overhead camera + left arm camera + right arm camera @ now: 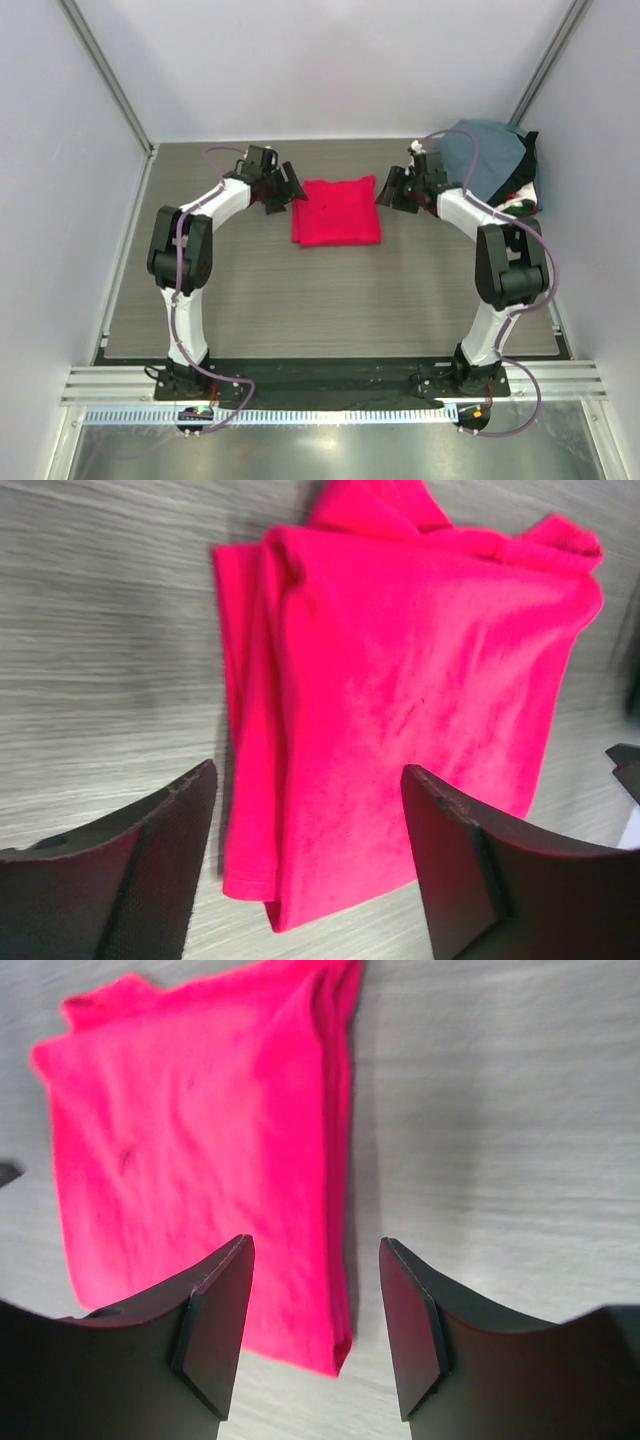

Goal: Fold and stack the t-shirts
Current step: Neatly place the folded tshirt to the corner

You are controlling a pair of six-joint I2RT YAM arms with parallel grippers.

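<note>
The red t-shirt (336, 211) lies folded into a flat square on the table, between both arms. It fills the left wrist view (420, 670) and shows in the right wrist view (190, 1150). My left gripper (287, 190) is open and empty at the shirt's far left corner; its fingers (150, 860) straddle its left edge. My right gripper (392, 189) is open and empty at the shirt's far right corner, jaws apart over its edge (312, 1260). A slate grey-blue t-shirt (488, 160) tops a heap at the far right.
The heap at the far right corner also shows bits of dark, white and red cloth (520, 198). White walls enclose the wood-grain table (330, 300) on three sides. A metal rail (330, 385) runs along the near edge.
</note>
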